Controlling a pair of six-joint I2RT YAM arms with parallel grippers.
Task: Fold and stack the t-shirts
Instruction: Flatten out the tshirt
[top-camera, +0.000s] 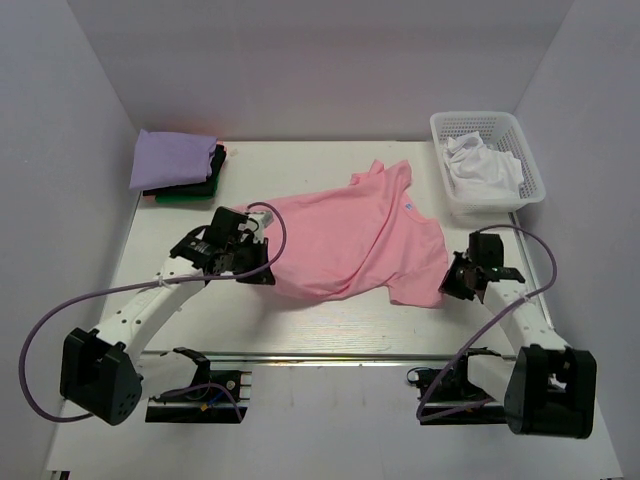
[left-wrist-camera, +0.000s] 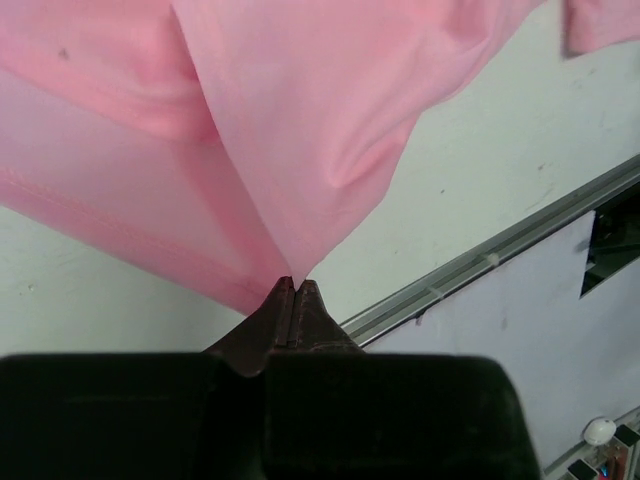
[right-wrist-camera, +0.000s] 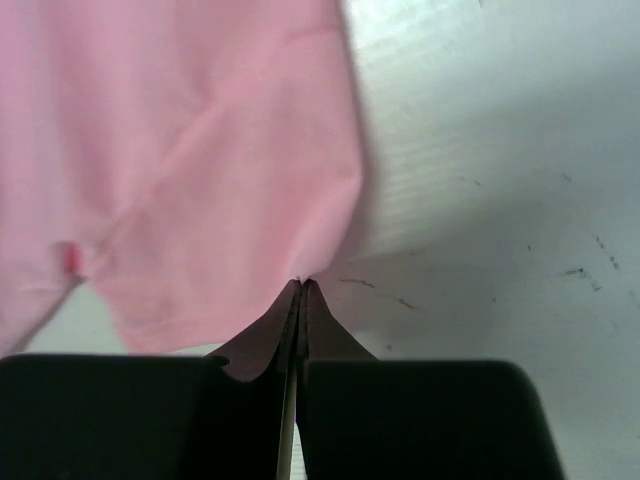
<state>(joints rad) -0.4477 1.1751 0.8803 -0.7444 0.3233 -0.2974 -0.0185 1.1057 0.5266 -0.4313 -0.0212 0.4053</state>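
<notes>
1. Top view: the pink t-shirt (top-camera: 350, 240) lies spread across the middle of the table (top-camera: 330, 325). The left gripper (top-camera: 266, 274) is at its near-left edge and the right gripper (top-camera: 448, 284) at its near-right corner. A folded lavender t-shirt (top-camera: 170, 157) tops the far-left stack (top-camera: 185, 192). A white basket (top-camera: 490, 207) stands far right.
2. Left wrist: the left gripper (left-wrist-camera: 296, 290) is clenched on a pinch of pink t-shirt (left-wrist-camera: 300, 120), which fans out from the tips.
3. Right wrist: the right gripper (right-wrist-camera: 300, 290) is clamped on the pink t-shirt (right-wrist-camera: 200, 150) at its edge.
</notes>
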